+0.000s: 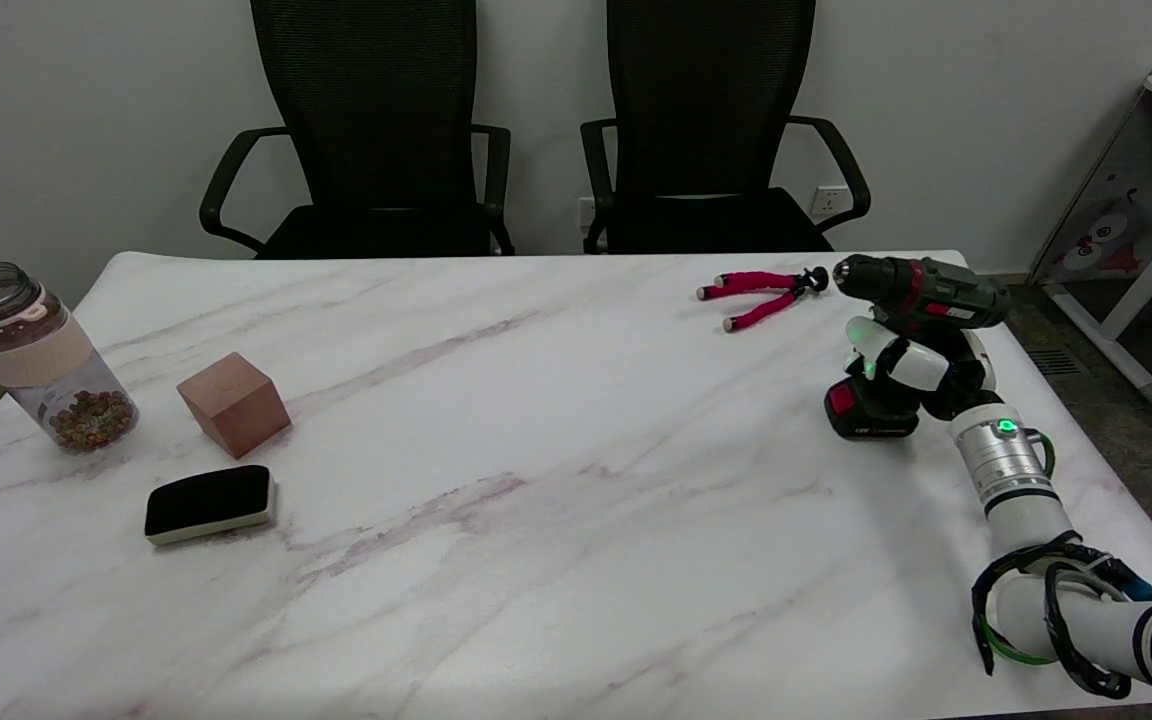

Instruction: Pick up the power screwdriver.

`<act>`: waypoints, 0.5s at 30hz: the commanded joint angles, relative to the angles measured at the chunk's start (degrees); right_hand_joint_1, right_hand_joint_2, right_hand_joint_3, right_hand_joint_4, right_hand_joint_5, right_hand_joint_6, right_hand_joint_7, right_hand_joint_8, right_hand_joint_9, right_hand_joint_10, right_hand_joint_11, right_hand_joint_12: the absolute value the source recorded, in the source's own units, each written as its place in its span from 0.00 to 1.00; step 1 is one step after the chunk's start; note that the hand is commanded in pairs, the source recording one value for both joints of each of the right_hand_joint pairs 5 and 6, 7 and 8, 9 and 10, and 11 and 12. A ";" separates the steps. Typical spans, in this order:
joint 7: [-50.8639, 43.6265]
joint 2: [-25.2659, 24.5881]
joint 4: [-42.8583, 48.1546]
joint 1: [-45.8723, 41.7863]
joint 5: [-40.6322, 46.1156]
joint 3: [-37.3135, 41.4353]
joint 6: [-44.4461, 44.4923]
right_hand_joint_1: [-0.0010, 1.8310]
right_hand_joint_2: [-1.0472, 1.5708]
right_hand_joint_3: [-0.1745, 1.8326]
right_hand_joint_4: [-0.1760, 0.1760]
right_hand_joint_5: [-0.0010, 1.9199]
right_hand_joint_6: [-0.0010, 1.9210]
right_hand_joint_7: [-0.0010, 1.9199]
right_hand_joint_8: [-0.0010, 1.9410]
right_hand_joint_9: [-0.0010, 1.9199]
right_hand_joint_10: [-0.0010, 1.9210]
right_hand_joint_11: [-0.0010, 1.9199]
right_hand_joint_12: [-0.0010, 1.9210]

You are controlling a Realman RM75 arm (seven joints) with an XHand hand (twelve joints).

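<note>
A white marble-patterned table [536, 560] with pinkish veins fills most of the frame. At its left edge stands a clear plastic jar [33, 355] with a beige band, brown pellets at its bottom. Right of the jar sits a reddish-brown wooden cube [233, 403], and just below the cube lies a black-topped rectangular eraser [207, 503] with a pale base. In the upper right of the table lies a small pink flexible-legged tripod [761, 295]. Two black mesh office chairs [366, 130] stand behind the table against a pale wall.
</note>
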 commanded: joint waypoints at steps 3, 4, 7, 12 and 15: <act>-0.36 -0.77 1.20 1.12 2.15 -0.21 -0.51 0.54 0.67 0.51 0.52 0.77 0.77 0.77 0.76 0.96 0.95 0.96 0.96; -0.34 -0.77 1.20 1.15 2.15 -0.21 -0.51 0.54 0.69 0.51 0.53 0.79 0.79 0.79 0.78 0.97 0.97 0.97 0.97; -0.26 -0.77 1.20 1.31 2.15 -0.21 -0.51 0.52 0.73 0.48 1.00 0.89 0.89 0.89 0.88 1.00 1.00 1.00 1.00; -0.20 -0.77 0.66 1.58 2.15 -0.04 -0.50 0.53 0.71 0.47 1.00 0.96 0.96 0.96 0.95 1.00 1.00 1.00 1.00; -0.37 -0.77 -0.04 2.18 2.15 -0.29 -0.25 0.53 0.71 0.46 1.00 1.00 1.00 1.00 0.99 1.00 1.00 1.00 1.00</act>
